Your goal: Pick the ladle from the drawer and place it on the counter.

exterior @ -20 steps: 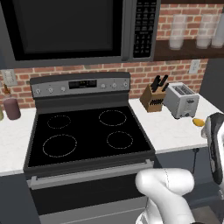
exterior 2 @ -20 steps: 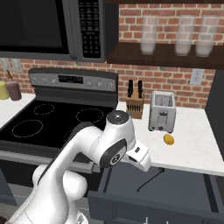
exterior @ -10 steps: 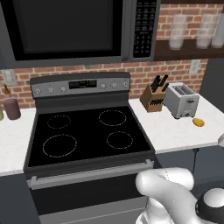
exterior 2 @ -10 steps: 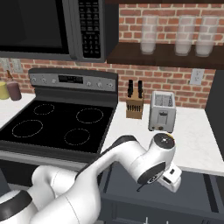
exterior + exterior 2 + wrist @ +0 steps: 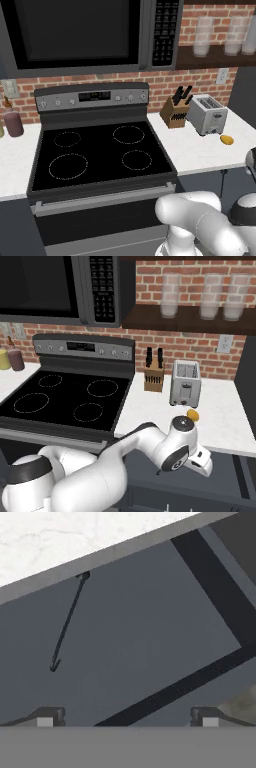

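counter (image 5: 60,537) edge hides ladle (image 5: 67,622) bowel end; 2 fingers (image 5: 47,716) apart, w/ tips cut off.

Kitchen: stovetop (image 5: 97,155), microwave (image 5: 80,35), toaster (image 5: 185,383).

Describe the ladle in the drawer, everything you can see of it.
In the hand view the ladle shows as a thin, dark, straight handle lying flat on the dark grey floor of the open drawer. One end reaches up to the counter edge, where a small rounded knob sits; the other ends in a small hook. Its bowl cannot be made out. Nothing grips it: the gripper hangs above, fingers spread apart.
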Available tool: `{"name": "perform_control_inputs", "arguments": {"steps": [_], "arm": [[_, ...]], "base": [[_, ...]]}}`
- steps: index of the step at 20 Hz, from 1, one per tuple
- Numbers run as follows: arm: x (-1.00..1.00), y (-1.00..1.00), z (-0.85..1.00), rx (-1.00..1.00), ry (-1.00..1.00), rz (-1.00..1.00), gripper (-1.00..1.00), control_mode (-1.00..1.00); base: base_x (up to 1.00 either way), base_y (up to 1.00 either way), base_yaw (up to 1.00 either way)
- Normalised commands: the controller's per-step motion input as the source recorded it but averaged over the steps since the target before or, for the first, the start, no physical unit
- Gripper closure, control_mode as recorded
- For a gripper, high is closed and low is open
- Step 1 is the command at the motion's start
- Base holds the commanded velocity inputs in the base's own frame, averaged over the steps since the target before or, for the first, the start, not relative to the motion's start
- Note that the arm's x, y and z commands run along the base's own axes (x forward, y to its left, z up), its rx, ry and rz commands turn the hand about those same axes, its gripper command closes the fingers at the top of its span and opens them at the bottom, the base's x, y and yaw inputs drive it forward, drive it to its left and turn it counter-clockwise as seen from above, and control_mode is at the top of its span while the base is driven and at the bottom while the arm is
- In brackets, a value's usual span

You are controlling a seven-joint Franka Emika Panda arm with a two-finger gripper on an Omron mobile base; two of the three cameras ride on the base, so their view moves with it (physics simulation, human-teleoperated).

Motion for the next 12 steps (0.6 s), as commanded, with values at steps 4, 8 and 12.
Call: {"name": "perform_control_inputs", "arguments": {"steps": [4,8,12], "arm": [[0.23,-0.07,-0.44,-0.17,0.1,0.03,-1.0,-1.0],[0.0,-0.21,-0.29,0.0,0.17,0.0,-1.0,-1.0],[0.0,-0.36,-0.19,0.11,0.19,0.01,-1.0,-1.0]], "base": [[0.0,0.0,0.0],[0.0,0.0,0.0],[0.0,0.0,0.0]]}}
